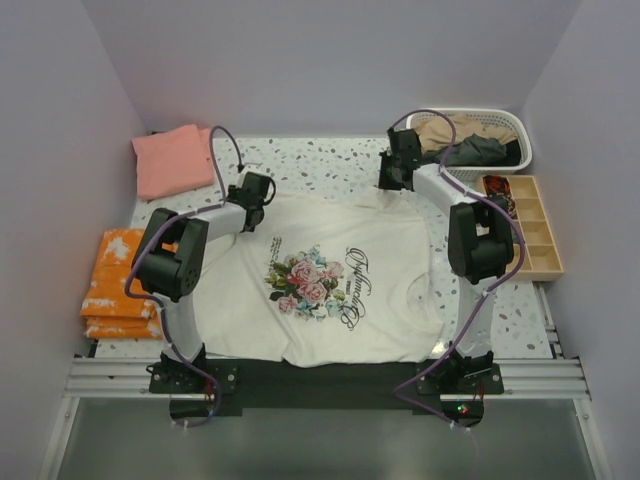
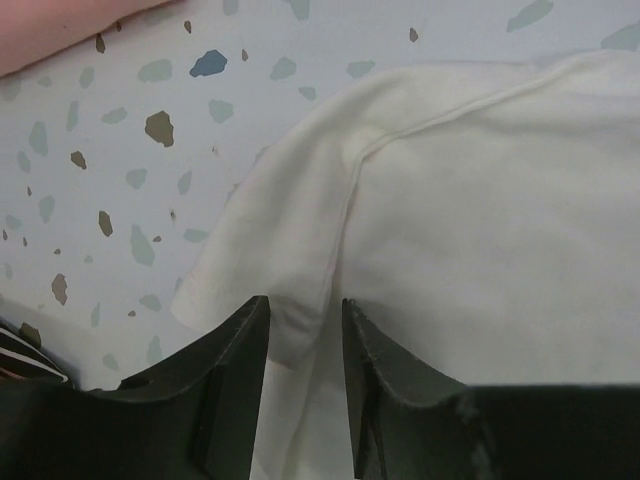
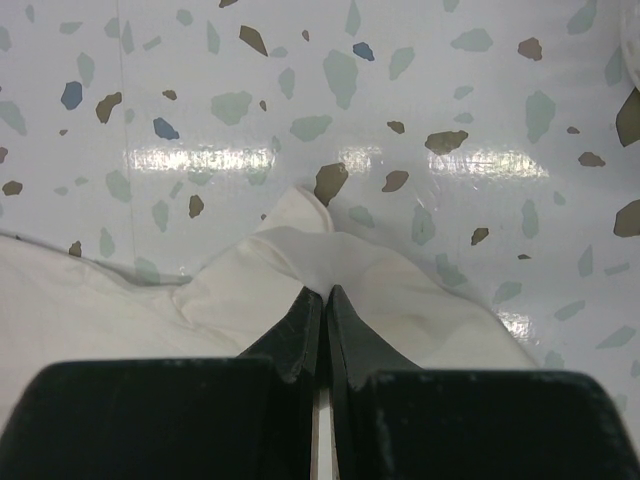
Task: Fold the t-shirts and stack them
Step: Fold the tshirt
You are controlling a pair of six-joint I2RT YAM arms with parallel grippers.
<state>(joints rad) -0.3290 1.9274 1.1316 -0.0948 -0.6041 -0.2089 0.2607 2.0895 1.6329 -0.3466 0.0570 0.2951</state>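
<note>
The cream t-shirt (image 1: pixel 330 290) lies spread print-up across the surface (image 1: pixel 320 160), with 2 tools at its far edge. The right tool (image 3: pixel 322 292) is clamped tight on a small peak of cream cloth, near the basket (image 1: pixel 520 135). The left tool (image 2: pixel 305 305) has its jaws part-way apart with the bottom hem of the shirt (image 2: pixel 270 270) lying between them, and no pinch shows yet.

The likeliest failure is on the left. The bite sits right at the hem's edge, so a lift could let the thin cloth slide out and leave only 1 corner carried. The fold would then come over skewed. The right peak may hold a single layer (this cannot be told), in which case the lower layer would drag. A wide left swing could also nudge the folded salmon-pink t-shirt (image 1: pixel 175 160) nearby.
</note>
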